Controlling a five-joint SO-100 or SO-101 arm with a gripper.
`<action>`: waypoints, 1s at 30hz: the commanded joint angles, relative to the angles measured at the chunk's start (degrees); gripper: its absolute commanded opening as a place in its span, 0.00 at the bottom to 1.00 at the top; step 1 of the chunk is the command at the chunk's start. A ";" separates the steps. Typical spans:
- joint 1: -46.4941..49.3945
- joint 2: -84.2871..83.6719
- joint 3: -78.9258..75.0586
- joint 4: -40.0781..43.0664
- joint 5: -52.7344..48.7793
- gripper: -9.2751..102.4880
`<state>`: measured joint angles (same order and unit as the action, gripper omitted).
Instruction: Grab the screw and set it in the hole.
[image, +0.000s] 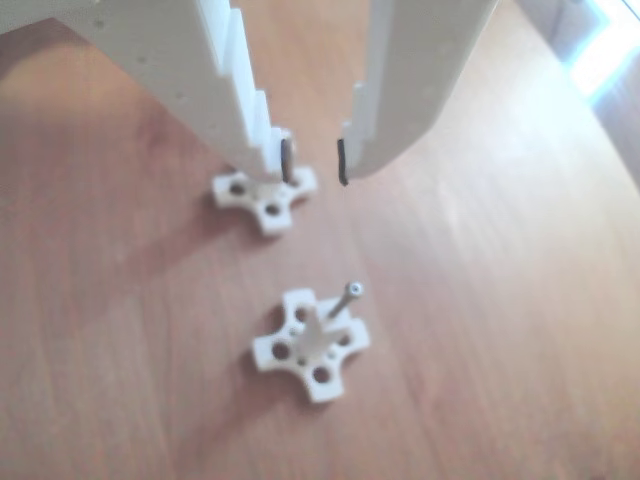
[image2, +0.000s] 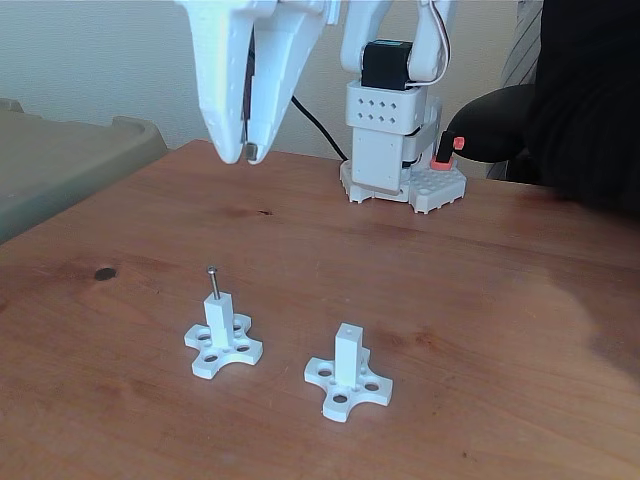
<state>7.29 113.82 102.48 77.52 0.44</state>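
Wooden table (image2: 480, 300) carrying two white plastic posts on cross-shaped bases. In the fixed view, left post (image2: 220, 320) at about 7 o'clock from frame centre, right post (image2: 347, 357) at about 5 o'clock. Thin silver screw (image2: 213, 283) standing upright in the left post's top face, head uppermost, shank seated in the hole there, long axis close to vertical. Tiny dark hole (image2: 347, 328) visible and unfilled on the right post's end face. White two-finger gripper (image2: 246, 152) hanging high above the table, pointing down, fingers narrowly parted with nothing between them. Screw at roughly 6 o'clock from the fingertips in the fixed view, slightly toward 7, well apart from them. In the other view, gripper (image: 314, 163) entering from 12 o'clock, fingertips with dark pads, a clear gap between them; screw (image: 345, 300) and its post (image: 311, 343) lying at 6 o'clock from that gap, the bare post (image: 265, 193) partly hidden behind the left-hand finger. Judging from this: a grasp calling for a descent along the screw's own axis, fingers closing from either side just under the head, then a carry toward the vacant hole. Arm base (image2: 385, 150) at the far edge, around 1 o'clock; a dark-sleeved person (image2: 570, 100) seated at 2 o'clock.
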 joint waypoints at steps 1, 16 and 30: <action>-0.09 -1.49 -7.12 0.35 -0.26 0.14; 0.53 -13.10 -13.01 0.44 0.00 0.15; 1.14 -18.63 -15.82 0.53 0.09 0.15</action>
<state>8.26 94.31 92.46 77.87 0.44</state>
